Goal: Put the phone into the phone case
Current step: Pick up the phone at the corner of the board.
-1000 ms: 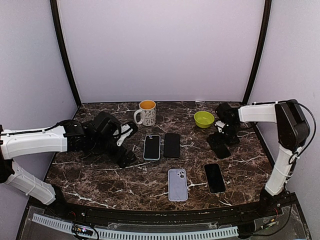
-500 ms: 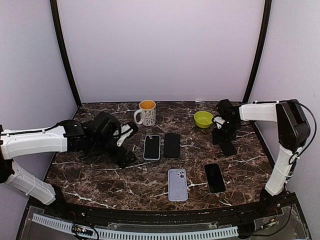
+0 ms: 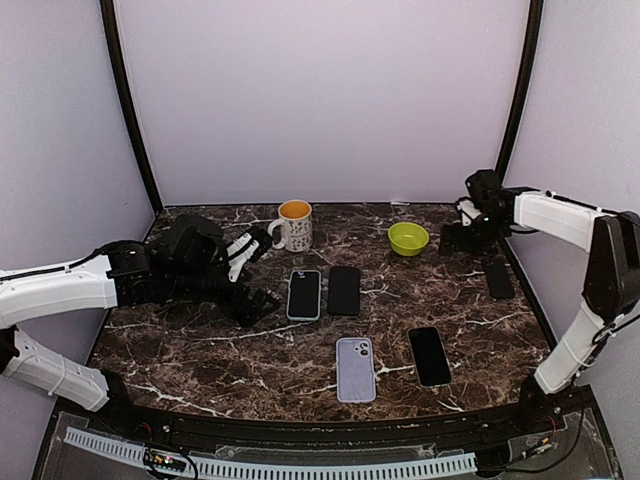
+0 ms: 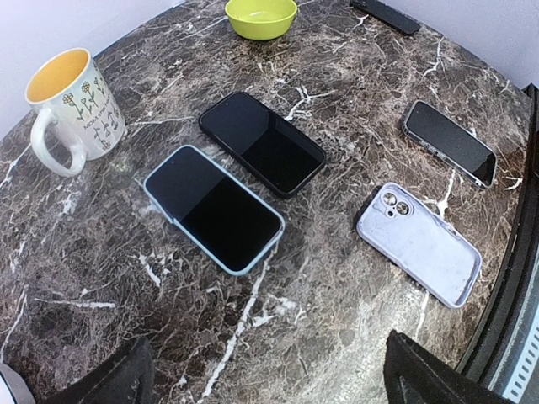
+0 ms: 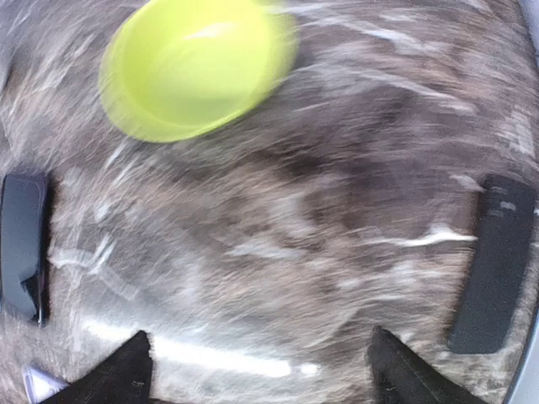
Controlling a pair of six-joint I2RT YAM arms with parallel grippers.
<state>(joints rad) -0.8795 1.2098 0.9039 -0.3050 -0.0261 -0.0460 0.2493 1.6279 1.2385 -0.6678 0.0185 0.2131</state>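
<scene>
Four phones lie flat and apart on the tabletop (image 3: 200,350), presumably so each can be gripped singly: a blue-cased phone (image 3: 304,294) just beside a black phone (image 3: 343,290), a lilac-cased phone (image 3: 355,368) face down, and a clear-cased phone (image 3: 429,355). A dark slab (image 3: 497,277) lies near the right edge; whether it is a phone or an empty case cannot be told. The left fingers (image 3: 257,272) stand wide apart, holding nothing. The right fingers (image 5: 261,370) are likewise apart and empty, near the green bowl (image 3: 408,238).

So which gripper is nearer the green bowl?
Right. The right gripper hovers just right of the bowl; the left gripper is far off, left of the mug.
</scene>
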